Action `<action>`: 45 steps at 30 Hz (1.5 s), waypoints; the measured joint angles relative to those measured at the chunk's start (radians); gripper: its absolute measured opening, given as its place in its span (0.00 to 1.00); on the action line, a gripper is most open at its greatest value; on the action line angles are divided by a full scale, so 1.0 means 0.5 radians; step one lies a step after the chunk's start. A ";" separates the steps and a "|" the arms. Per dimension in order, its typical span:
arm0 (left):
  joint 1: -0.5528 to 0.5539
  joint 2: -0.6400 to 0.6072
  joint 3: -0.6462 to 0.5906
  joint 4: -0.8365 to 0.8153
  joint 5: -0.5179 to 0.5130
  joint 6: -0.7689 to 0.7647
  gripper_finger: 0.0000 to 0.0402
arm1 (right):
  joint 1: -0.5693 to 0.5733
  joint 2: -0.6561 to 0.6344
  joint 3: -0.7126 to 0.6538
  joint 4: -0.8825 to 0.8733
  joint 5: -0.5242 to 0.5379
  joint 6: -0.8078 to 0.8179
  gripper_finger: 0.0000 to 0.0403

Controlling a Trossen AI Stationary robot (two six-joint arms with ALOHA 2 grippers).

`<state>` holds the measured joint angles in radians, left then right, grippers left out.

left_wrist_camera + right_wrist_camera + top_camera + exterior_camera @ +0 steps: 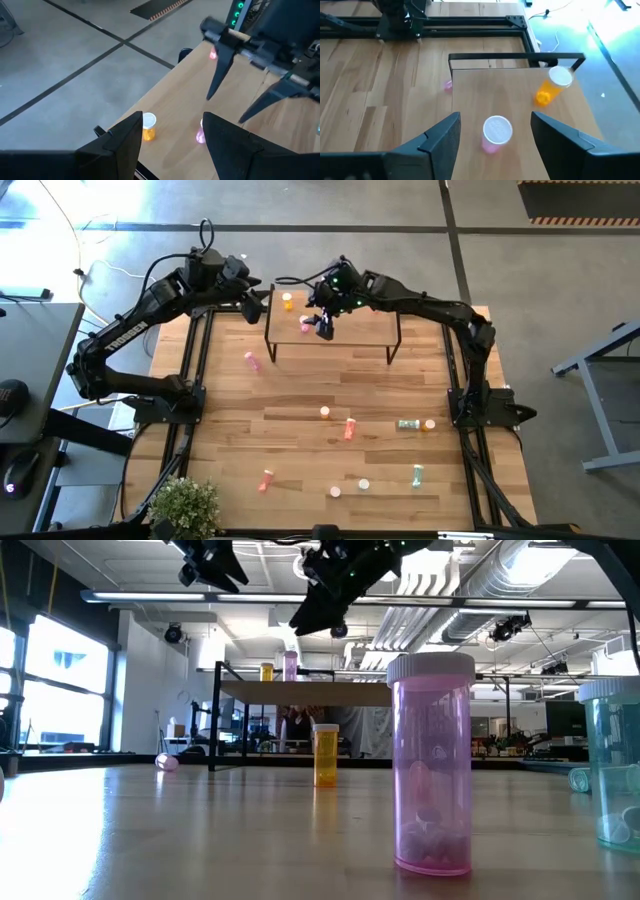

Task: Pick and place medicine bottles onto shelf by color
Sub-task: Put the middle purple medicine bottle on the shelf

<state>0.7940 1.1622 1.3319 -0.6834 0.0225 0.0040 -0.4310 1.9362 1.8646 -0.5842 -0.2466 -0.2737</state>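
The right gripper (pixel 492 150) hangs just above the light-wood shelf on thin black legs (pixel 520 95), fingers spread and holding nothing. Directly under it, between the fingers, a small pink medicine bottle with a pale cap (pixel 496 133) stands upright on the shelf, apart from both. An orange bottle (pixel 551 86) stands near it, toward the shelf's left end. The left gripper (pixel 172 145) waits spread and empty over that end.

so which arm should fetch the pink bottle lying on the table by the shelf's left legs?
Probably left. The left gripper hangs open at the shelf's left end, nearest that pink bottle; the right gripper is open over the shelf.
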 joint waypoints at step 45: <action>-0.001 0.002 0.001 -0.017 0.000 0.000 0.49 | -0.002 0.064 -0.296 0.385 0.055 0.022 0.29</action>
<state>0.7937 1.1629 1.3323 -0.6918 0.0223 0.0040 -0.4320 1.9682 1.7164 -0.3916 -0.2192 -0.2626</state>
